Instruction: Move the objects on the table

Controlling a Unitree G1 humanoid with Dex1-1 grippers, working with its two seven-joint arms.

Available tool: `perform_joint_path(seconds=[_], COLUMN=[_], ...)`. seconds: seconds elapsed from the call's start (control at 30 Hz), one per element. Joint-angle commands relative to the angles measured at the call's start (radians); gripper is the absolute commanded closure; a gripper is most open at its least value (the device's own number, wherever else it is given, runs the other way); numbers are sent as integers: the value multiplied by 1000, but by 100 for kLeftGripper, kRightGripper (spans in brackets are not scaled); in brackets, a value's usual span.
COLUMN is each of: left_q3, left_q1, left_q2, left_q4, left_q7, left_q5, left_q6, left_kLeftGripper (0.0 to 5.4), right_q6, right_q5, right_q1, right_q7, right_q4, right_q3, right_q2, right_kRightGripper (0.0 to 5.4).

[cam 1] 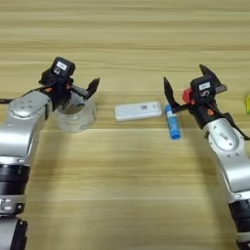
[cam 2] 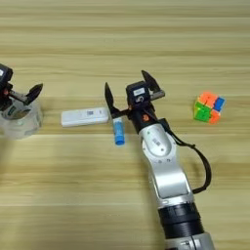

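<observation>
A light wooden table (cam 1: 127,195) with horizontal plank grain fills the whole view. The right gripper (cam 2: 131,93) is seen near the middle of the table, its two black fingers spread wide apart; nothing is pinched between them. One finger (cam 2: 108,97) is held well above the top end of the blue glue-stick tube (cam 2: 118,132), and they do not touch. A small red cube (cam 1: 186,95) is seen partly hidden just behind the gripper body in the left eye view; contact cannot be told. The tube lies flat, its long axis running toward and away from the camera, just right of the flat white rectangular bar (cam 1: 138,111), which lies crosswise between the two grippers. The left gripper (cam 1: 80,88) is positioned over the clear tape roll (cam 1: 74,117) at the left; one finger (cam 1: 92,87) is seen spread out past the roll's rim, the other is hidden behind the gripper body, and the gripper is open, holding nothing. The roll lies flat on the table, with nothing visible inside its ring. A multicoloured puzzle cube (cam 2: 209,107) sits well apart at the right.
</observation>
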Motion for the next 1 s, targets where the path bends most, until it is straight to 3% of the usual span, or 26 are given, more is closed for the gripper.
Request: perform_joint_path(seconds=[0.03, 0.2, 0.4, 0.6, 1.0], left_q3=[17, 32, 33, 30, 27], left_q1=[-24, -29, -26, -21, -16], left_q2=[-31, -61, -125, -156, -182], left_q4=[-9, 36, 113, 164, 203], left_q7=[32, 77, 188, 268, 302], left_q5=[-19, -12, 32, 74, 78], left_q6=[-21, -68, -224, -354, -414], left_kLeftGripper=[2, 2, 2, 2, 2], right_q6=[13, 26, 51, 66, 140], right_q5=[15, 33, 69, 71, 58], right_q1=[9, 18, 33, 42, 56], right_q7=[14, 33, 64, 81, 98], right_q4=[11, 14, 25, 31, 41], right_q3=[-12, -13, -19, -11, 14], right_q2=[-13, -18, -22, -25, -42], right_kRightGripper=[0, 0, 0, 0, 0])
